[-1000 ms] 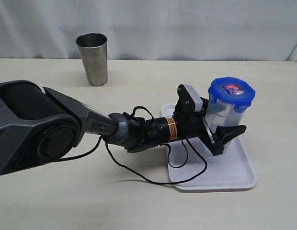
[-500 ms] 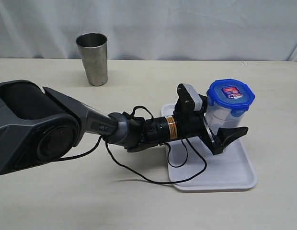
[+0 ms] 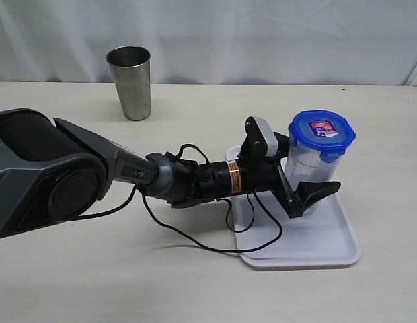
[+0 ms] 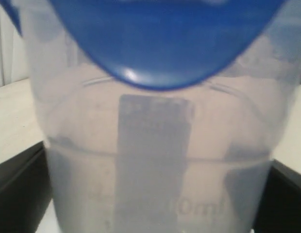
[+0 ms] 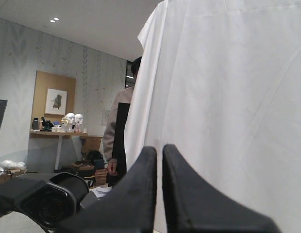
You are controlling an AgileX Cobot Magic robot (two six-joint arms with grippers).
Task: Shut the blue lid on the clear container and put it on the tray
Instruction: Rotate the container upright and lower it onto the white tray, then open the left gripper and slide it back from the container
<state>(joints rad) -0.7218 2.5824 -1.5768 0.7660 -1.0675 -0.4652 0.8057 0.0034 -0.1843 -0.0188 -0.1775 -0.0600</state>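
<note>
Far left: bulky grey base of the left arm [image 3: 50, 175] low over the tabletop [image 3: 94, 282], reaching rightward. Behind it, a grey steel cup [image 3: 130, 82] upright, well apart from everything else. A black cable [image 3: 195, 243] loops from the arm's wrist onto the tabletop and the tray's edge. Left pincer [image 3: 321, 183] closed around the clear container [image 3: 308, 165]: the wrist view shows a dark finger against the wall on each side, with a label seen through the plastic. Container upright over the white tray [image 3: 329, 245], roughly mid-tray; the near finger hides its base, so contact with the tray is unconfirmed. Blue lid [image 3: 321, 129] sits level on the container's mouth, red-and-white sticker up. Right pincer [image 5: 159, 148], seen only in its own wrist view: fingers nearly together, narrow slit, nothing held.
</note>
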